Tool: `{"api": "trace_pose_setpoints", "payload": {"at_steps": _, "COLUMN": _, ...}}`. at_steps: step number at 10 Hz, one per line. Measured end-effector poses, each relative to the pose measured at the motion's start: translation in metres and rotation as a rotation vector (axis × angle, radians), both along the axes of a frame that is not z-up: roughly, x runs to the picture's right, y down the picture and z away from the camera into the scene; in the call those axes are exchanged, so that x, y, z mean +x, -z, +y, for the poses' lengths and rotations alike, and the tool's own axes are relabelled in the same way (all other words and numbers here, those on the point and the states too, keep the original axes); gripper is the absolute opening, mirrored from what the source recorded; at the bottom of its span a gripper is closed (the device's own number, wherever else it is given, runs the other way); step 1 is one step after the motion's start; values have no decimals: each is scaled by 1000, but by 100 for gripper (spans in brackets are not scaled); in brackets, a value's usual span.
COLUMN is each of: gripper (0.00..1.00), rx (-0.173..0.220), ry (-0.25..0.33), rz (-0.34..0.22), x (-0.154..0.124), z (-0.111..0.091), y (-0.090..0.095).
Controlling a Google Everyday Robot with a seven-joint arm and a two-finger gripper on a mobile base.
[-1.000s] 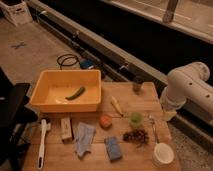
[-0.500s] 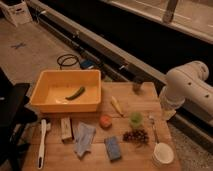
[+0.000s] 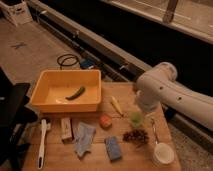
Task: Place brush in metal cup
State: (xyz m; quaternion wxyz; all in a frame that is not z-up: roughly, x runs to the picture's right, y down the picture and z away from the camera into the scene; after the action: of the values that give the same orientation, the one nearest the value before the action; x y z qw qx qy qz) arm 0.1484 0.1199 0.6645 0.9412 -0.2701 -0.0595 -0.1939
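Gripper: out of sight behind the white arm (image 3: 157,87) over the far right part of the table (image 3: 95,162). Its jaws are part open, with nothing in them.

Step in hand, as judged: the reach for the brush, under way.
- Brush (image 3: 42,142): lies flat at the near left corner, lengthwise front to back, well apart from the arm.
- Tan block (image 3: 66,129): just beside the brush on its right. The approach should come from above and stay clear of it.
- Grasp advice: set the jaws across the slim handle around mid-length, and close only once they straddle it.
- Carry advice: lift level, then tip the brush upright before lowering it, since a long brush may topple a small cup.

Containers, near to far:
- White bowl (image 3: 162,152): near right corner. Nothing is seen in it.
- Green cup (image 3: 136,118): translucent, right of centre, just below the arm. Contents cannot be told.
- Yellow tub (image 3: 50,102): far left. It holds a curved dark green piece (image 3: 76,93). A pale smudge beside that piece cannot be identified.
- Metal cup: not made out. It is possibly behind the arm at the far right edge, and should be located before the carry.
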Motion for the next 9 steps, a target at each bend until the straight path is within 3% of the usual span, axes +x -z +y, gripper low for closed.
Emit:
{"api": "trace_pose_setpoints", "payload": {"at_steps": 2, "gripper": 65, "rx": 1, "ry": 67, "rz": -64, "x": -27, "z": 10, "y": 8}}
{"api": "trace_pose_setpoints", "payload": {"at_steps": 7, "gripper": 65, "rx": 0, "ry": 82, "rz": -53, "x": -23, "z": 10, "y": 9}}
{"api": "trace_pose_setpoints", "payload": {"at_steps": 8, "gripper": 65, "rx": 13, "ry": 210, "rz": -127, "x": -40, "z": -6, "y": 11}}
{"api": "trace_pose_setpoints", "payload": {"at_steps": 9, "gripper": 65, "rx": 17, "ry": 266, "rz": -164, "x": -60, "z": -13, "y": 9}}
